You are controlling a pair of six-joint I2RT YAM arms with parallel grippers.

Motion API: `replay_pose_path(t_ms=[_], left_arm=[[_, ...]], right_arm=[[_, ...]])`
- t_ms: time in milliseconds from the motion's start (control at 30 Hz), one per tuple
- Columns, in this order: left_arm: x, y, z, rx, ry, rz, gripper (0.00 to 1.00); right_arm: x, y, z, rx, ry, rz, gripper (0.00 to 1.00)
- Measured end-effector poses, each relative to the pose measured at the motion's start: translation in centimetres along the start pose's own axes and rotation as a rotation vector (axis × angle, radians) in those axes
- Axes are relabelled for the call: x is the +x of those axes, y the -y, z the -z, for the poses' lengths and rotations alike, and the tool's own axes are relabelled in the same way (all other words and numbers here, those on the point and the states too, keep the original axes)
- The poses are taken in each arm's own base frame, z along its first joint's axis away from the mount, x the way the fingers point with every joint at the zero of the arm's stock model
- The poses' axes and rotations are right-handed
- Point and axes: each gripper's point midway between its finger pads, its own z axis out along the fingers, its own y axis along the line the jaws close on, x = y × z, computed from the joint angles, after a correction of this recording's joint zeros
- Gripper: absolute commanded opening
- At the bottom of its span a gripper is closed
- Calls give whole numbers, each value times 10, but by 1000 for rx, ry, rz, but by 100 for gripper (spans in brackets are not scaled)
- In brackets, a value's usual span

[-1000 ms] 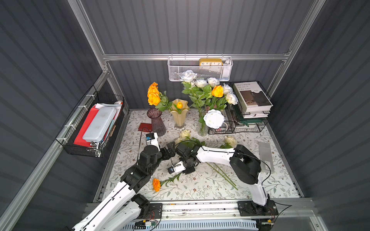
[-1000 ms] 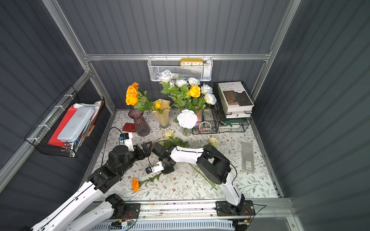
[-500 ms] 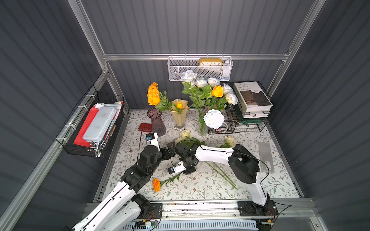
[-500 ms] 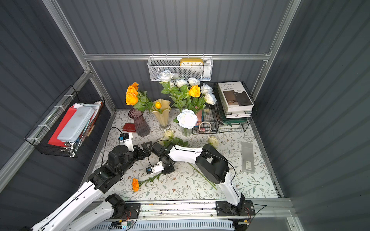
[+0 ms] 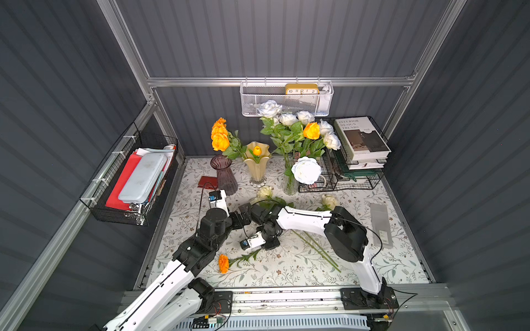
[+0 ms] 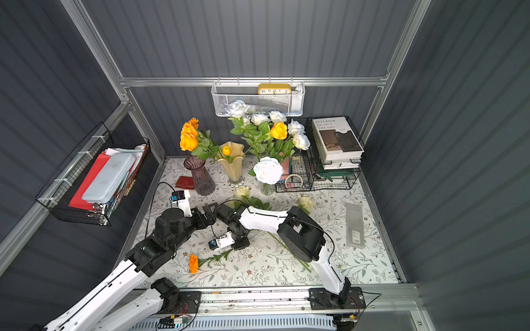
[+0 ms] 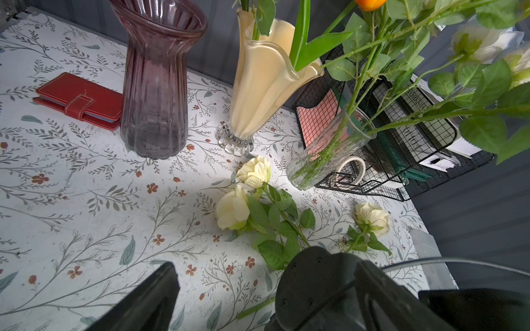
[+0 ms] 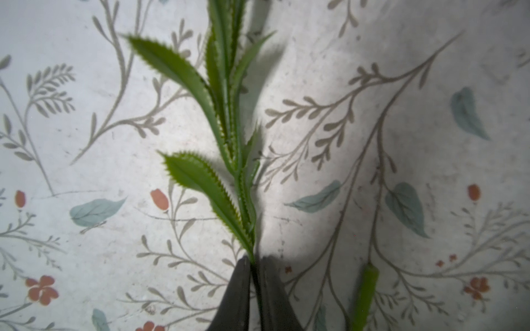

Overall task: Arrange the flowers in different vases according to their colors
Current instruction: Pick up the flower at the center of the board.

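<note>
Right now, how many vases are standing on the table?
3. The ribbed purple glass vase is leftmost, the cream-yellow wavy-rimmed vase stands next to it, and the clear glass vase is beside the black wire rack. None seems hidden.

A robot lab booth dressed like a home desk: grey ribbed walls (image 5: 272, 37) and an aluminium frame (image 5: 200, 81) surround the floral tabletop (image 5: 286, 275), a mounting rail (image 5: 286, 296) runs along its front, and books (image 5: 362, 137) are stacked at its back.
</note>
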Motion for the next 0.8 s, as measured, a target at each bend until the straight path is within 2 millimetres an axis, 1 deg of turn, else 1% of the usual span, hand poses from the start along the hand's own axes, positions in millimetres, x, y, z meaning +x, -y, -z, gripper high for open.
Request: replay_pose_path(t_ms=[133,400,600,700,800], left_arm=[[-1,1,1,3,2,1,99],[-6,6,5,24,6,2,99],[-25,29,16,116,25,-12,99],[-30,41,23,177,28,-30,99],[-33,53,30,237,25,-61,99]], right_arm=[[0,0,0,-2,2,-16,0],[0,0,2,34,26,-41,0],[5,-6,5,83,32,-65,0],[8,-12,8,101,20,-72,0],[6,-15,14,126,23,-75,0]])
